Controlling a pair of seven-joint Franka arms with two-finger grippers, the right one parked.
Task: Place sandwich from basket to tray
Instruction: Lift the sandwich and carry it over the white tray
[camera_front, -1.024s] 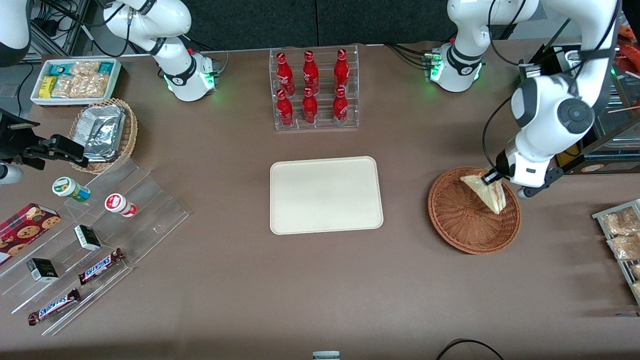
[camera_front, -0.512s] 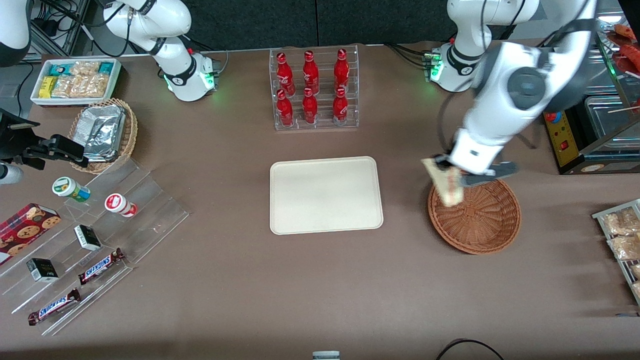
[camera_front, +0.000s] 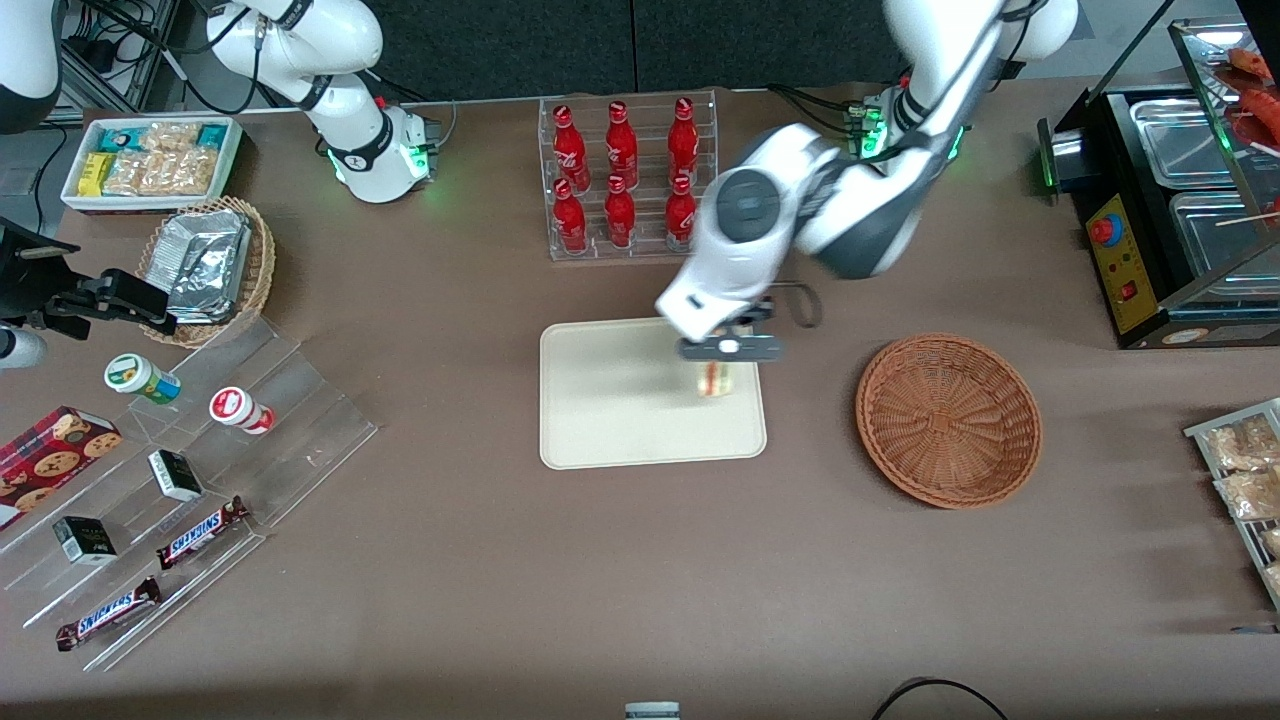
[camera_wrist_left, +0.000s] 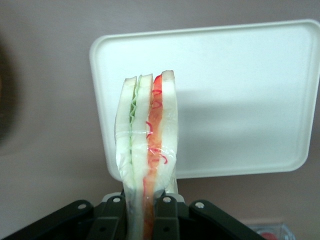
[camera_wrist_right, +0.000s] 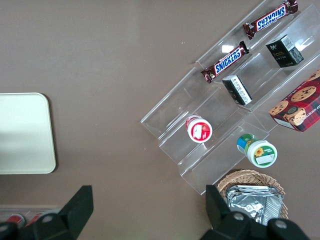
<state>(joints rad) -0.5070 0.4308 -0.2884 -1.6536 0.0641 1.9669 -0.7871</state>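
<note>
My left gripper (camera_front: 716, 368) is shut on the clear-wrapped sandwich (camera_front: 714, 379) and holds it above the cream tray (camera_front: 620, 400), over the part of the tray nearest the basket. In the left wrist view the sandwich (camera_wrist_left: 147, 150) stands on edge between the fingers (camera_wrist_left: 167, 220), its red and green filling layers showing, with the tray (camera_wrist_left: 240, 100) below it. The reddish-brown wicker basket (camera_front: 948, 420) sits beside the tray toward the working arm's end of the table, with nothing in it.
A clear rack of red bottles (camera_front: 626, 180) stands farther from the front camera than the tray. A tan basket of foil packets (camera_front: 210, 265), a white snack bin (camera_front: 150, 160) and an acrylic stand with snacks (camera_front: 180, 480) lie toward the parked arm's end.
The gripper has lifted the sandwich out of the basket and carried it sideways to above the tray. The basket now holds nothing.
</note>
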